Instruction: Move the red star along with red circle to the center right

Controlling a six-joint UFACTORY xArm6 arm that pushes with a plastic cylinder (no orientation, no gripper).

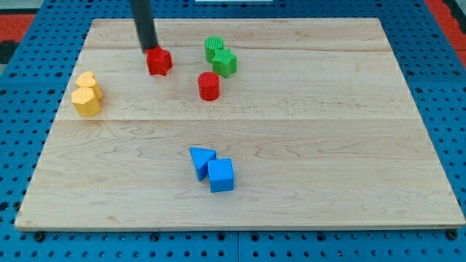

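Wooden tabletop (328,145) fills most of the view, sitting on a blue pegboard base (444,87). Dark rod (144,25) comes down from the view's top; my tip (148,49) touches the upper-left edge of the red star (159,61), upper left-centre of the tabletop. No hand on this rig, so nothing to call apart or together. Red circle (209,86) stands near the star, to its lower right, apart from it. Green star (225,62) touches green circle (214,48), just above the red circle. Blue cube (221,175) touches blue triangle (202,161), bottom centre. Two yellow blocks at the left edge: yellow heart (87,82) above yellow hexagon (86,102), touching.
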